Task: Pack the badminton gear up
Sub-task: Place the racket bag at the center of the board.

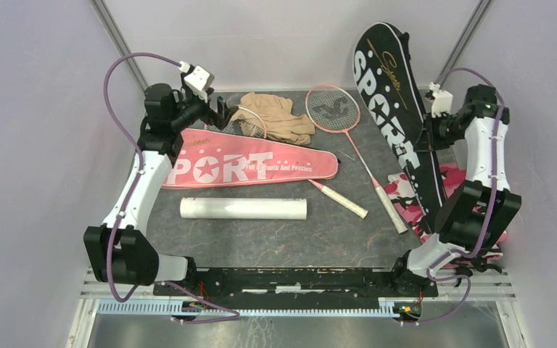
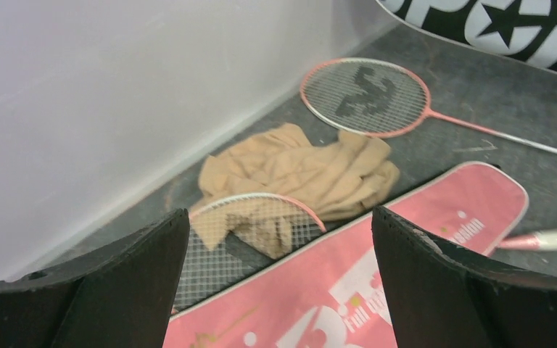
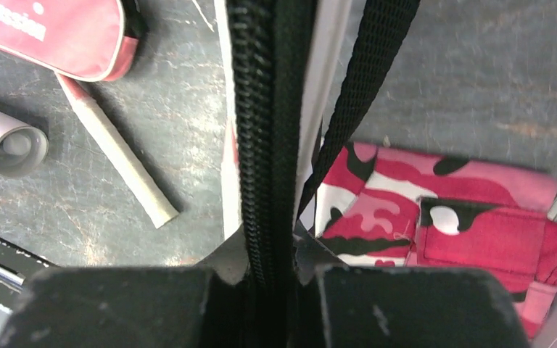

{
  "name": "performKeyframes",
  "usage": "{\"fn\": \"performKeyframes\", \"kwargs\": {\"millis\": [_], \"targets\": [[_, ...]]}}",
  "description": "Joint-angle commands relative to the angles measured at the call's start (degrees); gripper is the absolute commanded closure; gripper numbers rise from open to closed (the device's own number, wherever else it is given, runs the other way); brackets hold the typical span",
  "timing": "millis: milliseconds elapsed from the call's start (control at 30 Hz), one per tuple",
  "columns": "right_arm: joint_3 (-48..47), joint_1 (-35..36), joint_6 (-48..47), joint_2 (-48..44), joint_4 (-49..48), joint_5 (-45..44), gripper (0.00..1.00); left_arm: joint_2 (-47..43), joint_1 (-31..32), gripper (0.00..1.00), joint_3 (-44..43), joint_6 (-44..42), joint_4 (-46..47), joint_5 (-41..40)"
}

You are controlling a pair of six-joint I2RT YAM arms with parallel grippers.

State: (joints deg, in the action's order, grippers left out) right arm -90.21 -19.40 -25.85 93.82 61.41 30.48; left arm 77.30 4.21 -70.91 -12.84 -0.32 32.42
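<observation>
- My left hand [image 1: 221, 112] hovers over the far left of the counter [image 1: 319, 239], its fingers [image 2: 130, 297] spread wide apart with nothing between them.
- Just past those fingers a racket head [image 2: 257, 221] pokes out from under the pink cover [image 2: 377, 283]. Only its top arc shows; the rest is hidden under the cover, and the strings lie over the tan cloth [image 2: 312, 170].
- A pale grip [image 1: 341, 199] sticks out from under the pink cover's other end. The cover hides the shaft, so I cannot tell whether it belongs to that head.
- The second racket [image 1: 331, 109] lies bare on the counter between the pink cover and the black cover [image 1: 395, 109].
- My right hand [image 3: 272, 272] is pinched together on the black cover's zipper [image 3: 261, 130] edge, which fills the middle of the wrist view.
- The black cover's near end is cut off behind the right arm.
- The pink camouflage cloth [image 1: 406, 190] lies beneath the black cover, mostly hidden.
- The white tube [image 1: 243, 209] lies flat on the near side of the pink cover, apart from it.
</observation>
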Motion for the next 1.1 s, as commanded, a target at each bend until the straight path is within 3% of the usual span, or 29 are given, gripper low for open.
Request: {"fn": "performKeyframes", "kwargs": {"millis": [0, 200, 300, 733, 933, 1067], "targets": [[-1.5, -4.4, -5.66, 3.02, 1.65, 7.32, 1.0, -2.39, 0.09, 0.0, 3.9, 4.0, 2.14, 5.48], [-2.33, -8.43, -10.28, 11.03, 6.17, 9.24, 1.0, -3.71, 0.69, 0.0, 8.92, 5.71, 4.56, 6.47], [-2.04, -9.23, -11.32, 13.89, 6.22, 8.55, 0.94, -3.73, 0.92, 0.0, 9.98, 6.47, 5.0, 6.6], [-8.14, -8.21, -7.97, 9.76, -3.5, -2.01, 0.25, -5.34, 1.07, 0.0, 11.65, 5.13, 1.59, 0.88], [-2.44, -2.46, -8.96, 0.37, -10.48, -4.49, 0.13, -8.29, 0.98, 0.0, 14.6, 2.89, 0.77, -0.58], [4.52, 6.18, -10.57, -6.72, -14.84, -3.7, 0.12, -9.76, 0.98, 0.0, 15.54, -2.82, -5.83, 1.4]]}}
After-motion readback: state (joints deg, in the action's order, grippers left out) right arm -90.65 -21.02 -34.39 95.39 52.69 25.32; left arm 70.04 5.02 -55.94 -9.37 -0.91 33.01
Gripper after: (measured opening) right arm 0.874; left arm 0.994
